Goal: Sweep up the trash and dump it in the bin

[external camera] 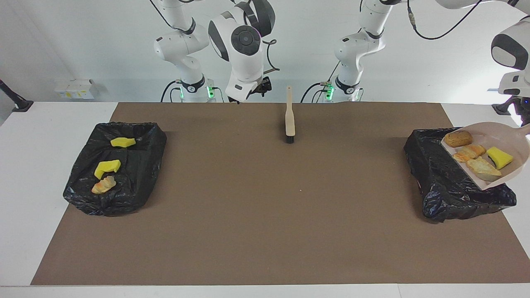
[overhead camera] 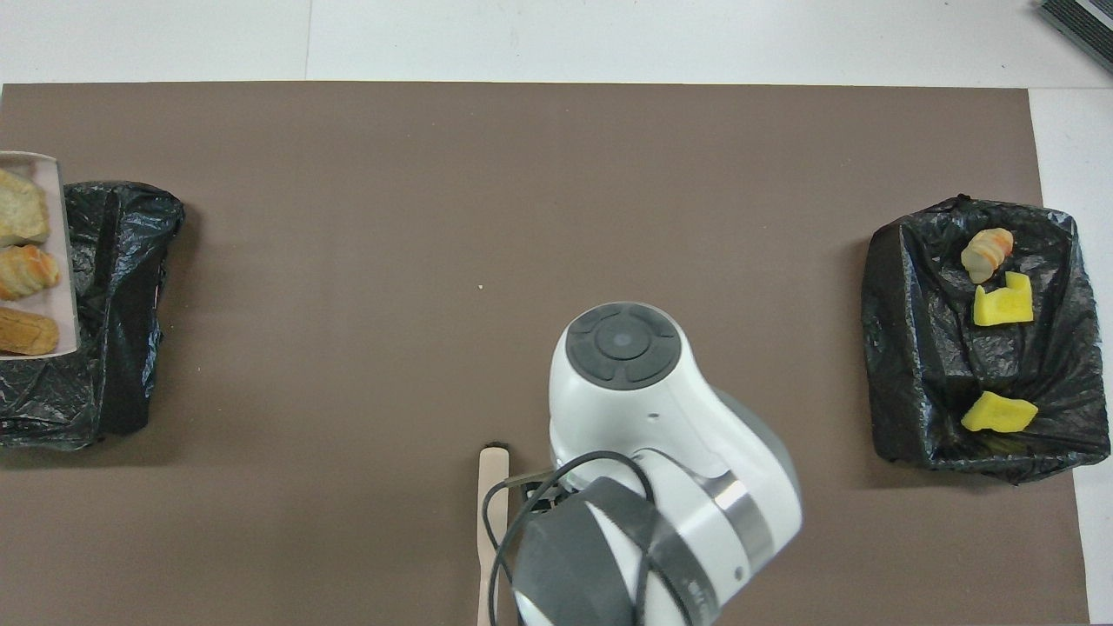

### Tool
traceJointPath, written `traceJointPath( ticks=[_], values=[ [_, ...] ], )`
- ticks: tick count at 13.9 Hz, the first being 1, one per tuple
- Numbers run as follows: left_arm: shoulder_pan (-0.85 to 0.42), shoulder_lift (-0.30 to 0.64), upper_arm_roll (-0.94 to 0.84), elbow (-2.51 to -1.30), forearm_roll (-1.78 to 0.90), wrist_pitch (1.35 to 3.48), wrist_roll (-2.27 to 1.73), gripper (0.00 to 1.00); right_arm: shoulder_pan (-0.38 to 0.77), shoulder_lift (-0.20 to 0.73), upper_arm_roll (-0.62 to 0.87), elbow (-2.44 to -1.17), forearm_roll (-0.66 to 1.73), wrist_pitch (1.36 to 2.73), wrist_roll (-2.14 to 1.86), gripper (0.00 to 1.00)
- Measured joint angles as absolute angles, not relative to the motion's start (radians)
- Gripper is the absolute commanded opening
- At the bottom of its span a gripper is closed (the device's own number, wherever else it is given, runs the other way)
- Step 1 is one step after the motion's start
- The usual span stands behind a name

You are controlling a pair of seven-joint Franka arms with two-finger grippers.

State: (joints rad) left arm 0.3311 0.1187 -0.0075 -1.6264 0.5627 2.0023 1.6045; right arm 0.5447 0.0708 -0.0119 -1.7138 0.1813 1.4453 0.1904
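Observation:
The beige dustpan (external camera: 513, 140) hangs tilted over the black-lined bin (external camera: 434, 174) at the left arm's end of the table. My left gripper (external camera: 524, 121), at the picture's edge, is shut on its handle. In the pan lies trash: a brown bun (external camera: 458, 138), a croissant piece (external camera: 468, 152), a bread chunk (external camera: 482, 167) and a yellow sponge (external camera: 499, 157). The overhead view shows only part of the pan and the bin (overhead camera: 113, 304). My right gripper (external camera: 261, 87) hangs open and holds nothing, apart from the brush (external camera: 290, 120), which stands on its bristles.
A second black-lined bin (external camera: 136, 165) sits at the right arm's end, holding two yellow sponge pieces and a croissant piece. It shows in the overhead view too (overhead camera: 913, 348). The brown mat (external camera: 265, 215) covers most of the white table. The right arm's cable hides part of the brush (overhead camera: 494, 522).

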Motion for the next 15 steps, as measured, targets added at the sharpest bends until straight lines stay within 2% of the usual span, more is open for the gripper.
traceJointPath(
  ticks=[5, 10, 15],
  values=[
    [0.333, 0.118, -0.002, -1.627, 0.690, 1.998, 1.524, 0.00, 0.400, 0.050, -0.015, -1.589, 0.042, 1.383, 0.005, 1.00],
    [0.330, 0.118, -0.009, -1.627, 0.814, 1.999, 1.483, 0.00, 0.247, 0.030, -0.019, -1.524, -0.093, 1.381, -0.197, 1.00],
    [0.295, 0.116, -0.014, -1.626, 0.883, 1.993, 1.435, 0.00, 0.101, 0.031, -0.019, -1.500, -0.107, 1.382, -0.370, 1.00]
  ],
)
